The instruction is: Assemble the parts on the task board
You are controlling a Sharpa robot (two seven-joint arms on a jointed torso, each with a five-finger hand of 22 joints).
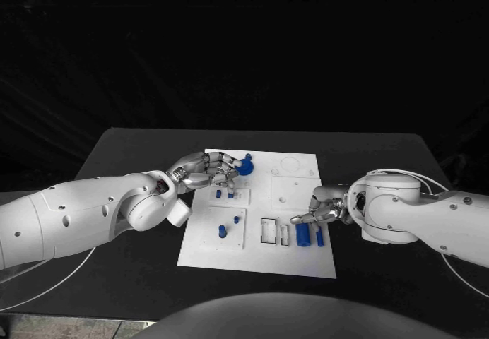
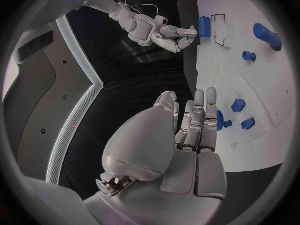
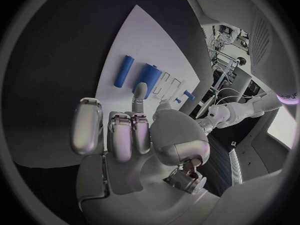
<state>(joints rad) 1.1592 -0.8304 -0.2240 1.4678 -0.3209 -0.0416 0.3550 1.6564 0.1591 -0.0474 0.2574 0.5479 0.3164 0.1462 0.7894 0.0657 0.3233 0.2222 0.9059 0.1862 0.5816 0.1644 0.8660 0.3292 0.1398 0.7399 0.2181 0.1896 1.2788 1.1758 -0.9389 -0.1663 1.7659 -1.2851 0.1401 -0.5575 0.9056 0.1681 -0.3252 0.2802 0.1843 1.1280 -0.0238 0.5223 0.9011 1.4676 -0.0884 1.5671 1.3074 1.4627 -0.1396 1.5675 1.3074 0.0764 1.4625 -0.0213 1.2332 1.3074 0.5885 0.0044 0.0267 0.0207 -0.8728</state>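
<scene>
The white task board (image 1: 290, 185) lies mid-table. My left hand (image 1: 209, 169) hovers over its far left corner, fingers straight and close together, their tips beside a blue gear (image 1: 248, 166) that stands on the board; the gear (image 2: 223, 121) is not gripped. Two small blue blocks (image 2: 238, 105) lie just nearer to me than it. My right hand (image 1: 321, 210) is at the board's right edge and holds nothing. One fingertip (image 3: 140, 91) reaches to the end of a thick blue cylinder (image 3: 150, 77), which lies next to a thinner one (image 3: 125, 71).
A blue peg (image 1: 237, 219) and a short blue cylinder (image 1: 224, 230) lie on the board's near left panel. Two empty rectangular slots (image 1: 275, 231) sit left of the cylinders. Black table (image 1: 143, 152) surrounds the board on all sides.
</scene>
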